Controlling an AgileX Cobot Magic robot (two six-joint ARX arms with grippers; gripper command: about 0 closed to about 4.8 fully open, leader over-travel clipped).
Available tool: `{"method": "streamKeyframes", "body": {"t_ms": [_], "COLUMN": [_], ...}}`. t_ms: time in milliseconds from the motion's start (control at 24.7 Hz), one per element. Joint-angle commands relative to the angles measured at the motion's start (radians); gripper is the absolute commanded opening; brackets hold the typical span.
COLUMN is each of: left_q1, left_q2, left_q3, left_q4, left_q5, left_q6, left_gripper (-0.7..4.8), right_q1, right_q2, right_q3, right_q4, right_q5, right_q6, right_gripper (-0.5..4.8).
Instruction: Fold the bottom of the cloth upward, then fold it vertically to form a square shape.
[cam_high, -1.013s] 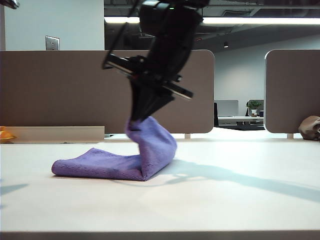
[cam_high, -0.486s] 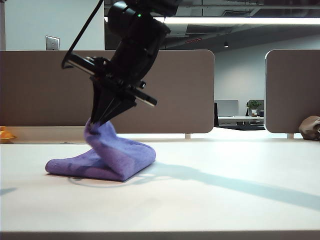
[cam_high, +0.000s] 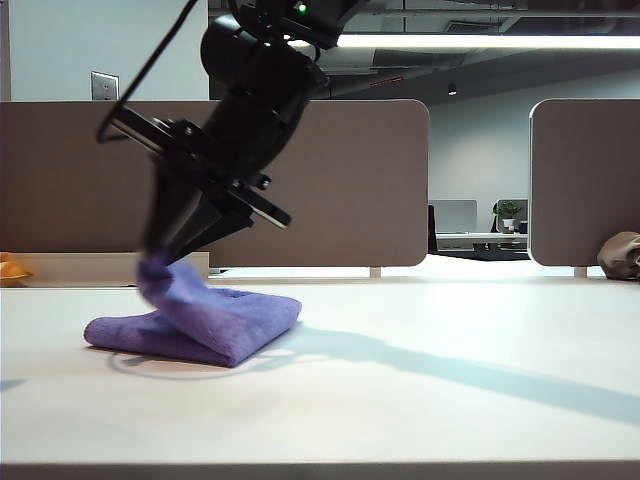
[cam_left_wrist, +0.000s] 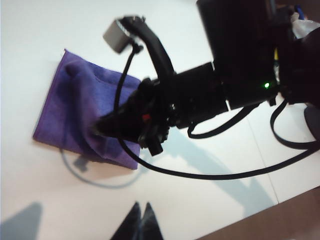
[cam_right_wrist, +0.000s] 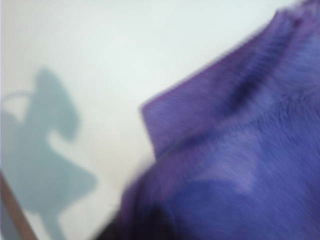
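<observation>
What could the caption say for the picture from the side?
The right gripper carries the purple cloth's edge over the folded layers on the white table.

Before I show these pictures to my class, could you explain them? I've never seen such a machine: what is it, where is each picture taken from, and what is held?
It is a robot with two arms, each ending in a two-finger claw. One picture comes from a camera beside the table, the other two from cameras on the wrists. A folded purple cloth lies on the table. The right claw, reaching across to the left, has the cloth's raised edge at its tips; blur hides whether it grips. Its own camera sees cloth and table. The left claw hangs above, shut and empty.
</observation>
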Motion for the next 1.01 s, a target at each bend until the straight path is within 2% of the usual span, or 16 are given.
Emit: {"method": "streamKeyframes", "body": {"t_ms": [41,122,243,284,324,365,486,770,1013], "left_q1": [0.001,0.001,0.001,0.001,0.001,0.001,0.001,0.001,0.001], "left_q2": [-0.003,-0.008,-0.02,-0.028,-0.031,-0.034,-0.045,-0.142,-0.259], "left_q3": [0.003,0.003,0.003,0.003,0.003,0.003,0.003,0.003,0.003], "left_q4": [-0.002,-0.003,-0.007,-0.008,-0.008,-0.01,-0.018,-0.051,-0.053], "left_q5": [-0.002,-0.002,-0.002,-0.003,-0.003,-0.006,-0.01,-0.027,-0.06], "left_q6": [0.004,0.004,0.004,0.004,0.004,0.005,0.01,0.026,0.013], "left_gripper": [-0.06,-0.06,-0.06,-0.06,-0.06,-0.06,-0.06,-0.06,-0.06], "right_q1": [0.008,0.008,0.008,0.008,0.007,0.007,-0.002,-0.005,-0.005], "right_q2": [-0.005,-0.005,-0.005,-0.005,-0.005,-0.005,-0.019,-0.154,-0.291], "right_q3": [0.01,0.013,0.014,0.014,0.014,0.015,0.015,0.015,0.014], "right_q4": [0.051,0.047,0.046,0.04,0.037,0.032,0.021,0.018,0.053], "right_q5": [-0.011,-0.01,0.003,0.017,0.027,0.034,0.026,0.146,0.167], "right_q6": [0.01,0.013,0.013,0.016,0.016,0.016,-0.007,-0.102,-0.135], "right_gripper": [2.0,2.26,3.34,3.42,3.33,3.01,-0.14,-0.05,-0.05]}}
